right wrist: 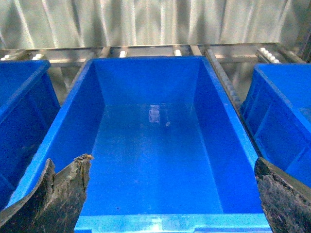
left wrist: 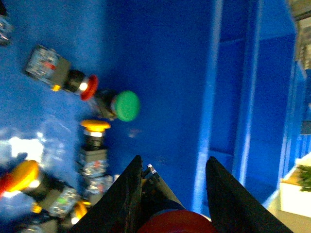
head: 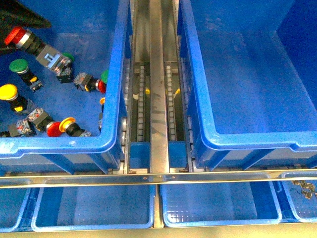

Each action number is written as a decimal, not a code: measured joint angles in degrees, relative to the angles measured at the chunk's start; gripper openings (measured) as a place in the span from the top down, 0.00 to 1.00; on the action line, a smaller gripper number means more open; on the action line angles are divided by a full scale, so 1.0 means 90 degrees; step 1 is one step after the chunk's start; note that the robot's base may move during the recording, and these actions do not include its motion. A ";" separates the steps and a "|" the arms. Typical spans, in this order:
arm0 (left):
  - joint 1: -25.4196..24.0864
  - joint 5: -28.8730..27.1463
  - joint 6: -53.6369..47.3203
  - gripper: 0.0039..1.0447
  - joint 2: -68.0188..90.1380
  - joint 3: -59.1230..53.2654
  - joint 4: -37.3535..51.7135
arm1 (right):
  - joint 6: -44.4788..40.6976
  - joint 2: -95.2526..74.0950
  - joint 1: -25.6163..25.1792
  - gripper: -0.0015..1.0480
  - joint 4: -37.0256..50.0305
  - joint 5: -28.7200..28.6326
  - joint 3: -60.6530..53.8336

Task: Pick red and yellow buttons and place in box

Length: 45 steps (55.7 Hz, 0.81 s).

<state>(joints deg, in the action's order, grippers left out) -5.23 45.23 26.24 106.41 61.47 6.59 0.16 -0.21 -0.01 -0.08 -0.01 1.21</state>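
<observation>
A red button (head: 16, 35) is held in the left gripper (left wrist: 174, 167). In the left wrist view its cap lies between the two black fingers (left wrist: 127, 194), which close on it from both sides. In the front view it sits at the far left corner of the left crate (head: 117, 74).

The other buttons lie loose on that crate's floor. A yellow button (head: 8, 92) is near the left wall. A second red button (head: 53, 127) touches a second yellow button (head: 67, 122) close to the near wall. A third red button (head: 101, 86) lies by the right wall, and a green button (head: 19, 66) lies just beyond the first yellow one.

The box (head: 197, 89), the large deep crate on the right, stands apart from the left crate, with a metal roller rail (head: 156, 99) running between them. The right gripper (right wrist: 171, 160) hangs over the box with its worn fingers (right wrist: 60, 194) spread wide, the blue floor showing between them.

Small shallow trays (head: 94, 208) stand in a row along the near side, lower than both crates
</observation>
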 joint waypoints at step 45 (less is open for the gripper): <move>0.3866 -0.2018 0.3861 0.69 0.0466 0.1056 0.0811 | 0.0000 0.0000 0.0000 0.06 0.0000 0.0000 0.0000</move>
<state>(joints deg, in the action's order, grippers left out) 29.56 27.07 60.99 110.61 70.98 13.89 0.16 -0.21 -0.01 -0.08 -0.01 1.21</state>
